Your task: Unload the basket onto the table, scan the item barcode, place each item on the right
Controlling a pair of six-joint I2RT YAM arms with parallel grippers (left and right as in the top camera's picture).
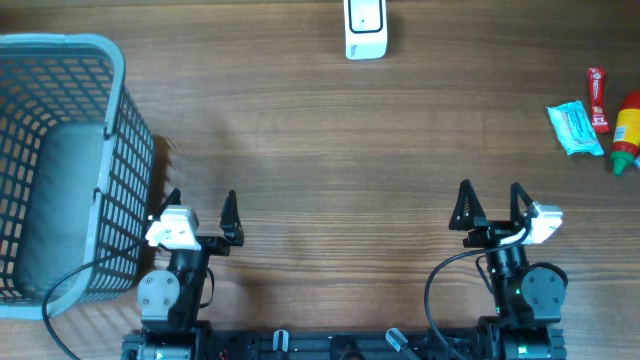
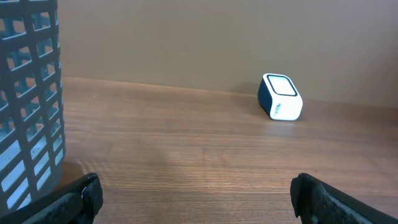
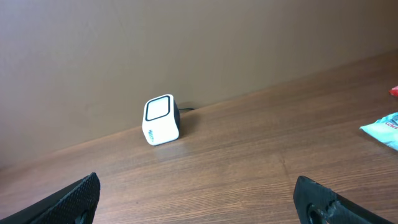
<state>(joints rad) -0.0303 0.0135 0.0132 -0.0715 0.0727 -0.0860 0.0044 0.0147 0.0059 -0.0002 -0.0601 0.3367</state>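
A white barcode scanner (image 1: 366,29) with a dark window stands at the table's far edge; it also shows in the left wrist view as the scanner (image 2: 280,97) and in the right wrist view as the scanner (image 3: 161,119). Three items lie at the far right: a light-blue packet (image 1: 576,128), a red tube (image 1: 598,99) and a red-and-yellow bottle (image 1: 627,132). A corner of the packet (image 3: 382,131) shows in the right wrist view. My left gripper (image 1: 201,207) and right gripper (image 1: 491,201) rest near the front edge, both open and empty, far from the items.
A grey-blue mesh basket (image 1: 60,160) stands at the left, just beside my left gripper; its wall (image 2: 28,93) fills the left of the left wrist view. A brown wall rises behind the scanner.
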